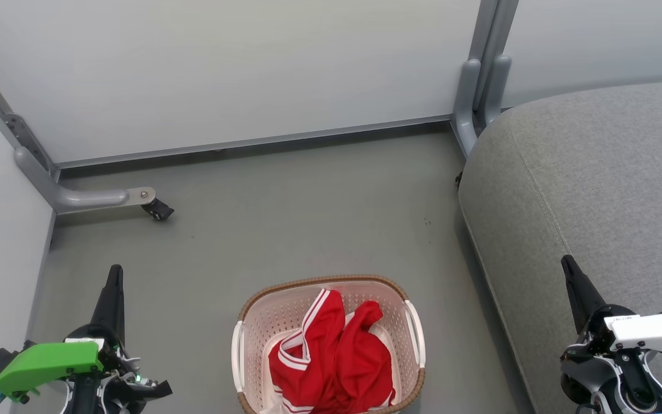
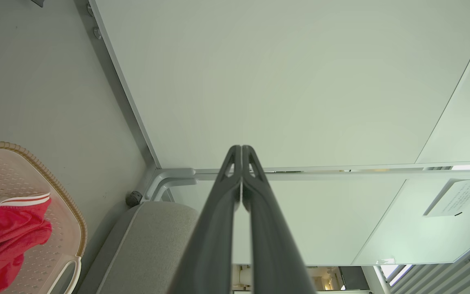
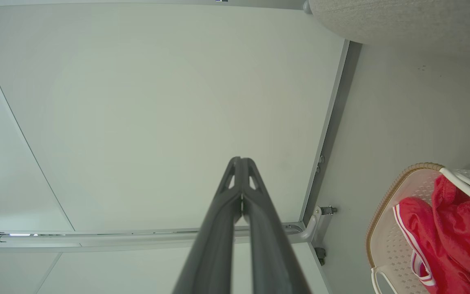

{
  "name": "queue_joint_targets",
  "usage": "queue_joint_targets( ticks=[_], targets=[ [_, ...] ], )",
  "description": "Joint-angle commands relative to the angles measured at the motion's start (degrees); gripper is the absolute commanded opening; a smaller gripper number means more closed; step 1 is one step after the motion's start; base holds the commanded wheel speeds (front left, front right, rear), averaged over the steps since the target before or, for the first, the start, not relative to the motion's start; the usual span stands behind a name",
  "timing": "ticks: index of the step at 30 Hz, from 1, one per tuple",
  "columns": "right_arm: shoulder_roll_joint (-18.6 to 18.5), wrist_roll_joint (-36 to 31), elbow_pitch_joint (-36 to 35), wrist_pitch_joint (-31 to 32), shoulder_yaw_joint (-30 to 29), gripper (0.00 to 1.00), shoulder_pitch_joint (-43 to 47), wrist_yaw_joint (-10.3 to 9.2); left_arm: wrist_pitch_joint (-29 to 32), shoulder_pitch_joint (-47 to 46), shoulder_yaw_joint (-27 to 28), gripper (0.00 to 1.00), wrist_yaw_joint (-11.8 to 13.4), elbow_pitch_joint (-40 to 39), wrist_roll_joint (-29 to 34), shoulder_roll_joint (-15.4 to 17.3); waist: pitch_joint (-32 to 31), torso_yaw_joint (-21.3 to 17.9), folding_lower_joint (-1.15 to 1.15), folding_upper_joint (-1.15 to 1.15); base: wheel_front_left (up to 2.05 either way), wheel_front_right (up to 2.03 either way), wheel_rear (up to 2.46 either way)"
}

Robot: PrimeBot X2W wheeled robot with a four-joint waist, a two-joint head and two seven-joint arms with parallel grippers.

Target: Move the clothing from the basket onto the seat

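Though empty, both grippers (image 2: 241,149) (image 3: 241,160) closed.

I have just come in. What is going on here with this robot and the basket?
Nothing is being handled yet. The red jersey lies crumpled in the basket, which stands on the floor between the two arms. The left end effector and the right end effector are both shut and empty, one on each side of the basket. The grey seat is on the robot's right, and the part in view has no clothing on it.
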Motion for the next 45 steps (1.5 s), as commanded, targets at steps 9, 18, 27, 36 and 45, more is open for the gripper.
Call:
queue_joint_targets(
  ticks=[9, 18, 27, 36, 45],
  targets=[
    [-0.2, -0.1, 0.1, 0.1, -0.1, 0.0, -0.5, -0.02, 0.2, -0.9, 0.1, 0.0, -0.3, 0.0, 0.4, 0.0, 0.0, 0.0, 0.0, 0.0, 0.0, 0.0, 0.0],
    [0.4, -1.3, 0.4, -1.4, 1.5, 1.0, 1.3, -0.01, -1.2, 1.4, -1.0, 1.0, 0.0, 0.1, 0.9, -0.1, 0.0, 0.0, 0.0, 0.0, 0.0, 0.0, 0.0],
    [0.3, -11.3, -0.9, -3.8, 2.8, 1.0, 1.9, -0.01, -3.8, 2.5, -1.6, 1.0, 0.0, -2.3, 9.0, 0.3, 0.1, -0.1, 0.0, 0.0, 0.0, 0.0, 0.0],
    [0.2, -23.7, -3.1, -6.1, 4.8, 1.0, 2.7, -0.01, -6.1, 3.7, -2.0, 1.0, 0.0, -5.0, 21.1, 0.1, 0.1, -0.2, 0.0, 0.0, 0.0, 0.0, 0.0],
    [0.2, -33.6, -4.0, -8.2, 7.2, 1.0, 3.6, -0.01, -8.1, 5.1, -1.7, 1.0, 0.2, -6.4, 32.7, 0.0, 0.1, -0.3, 0.0, 0.0, 0.0, 0.0, 0.0]
  ],
)
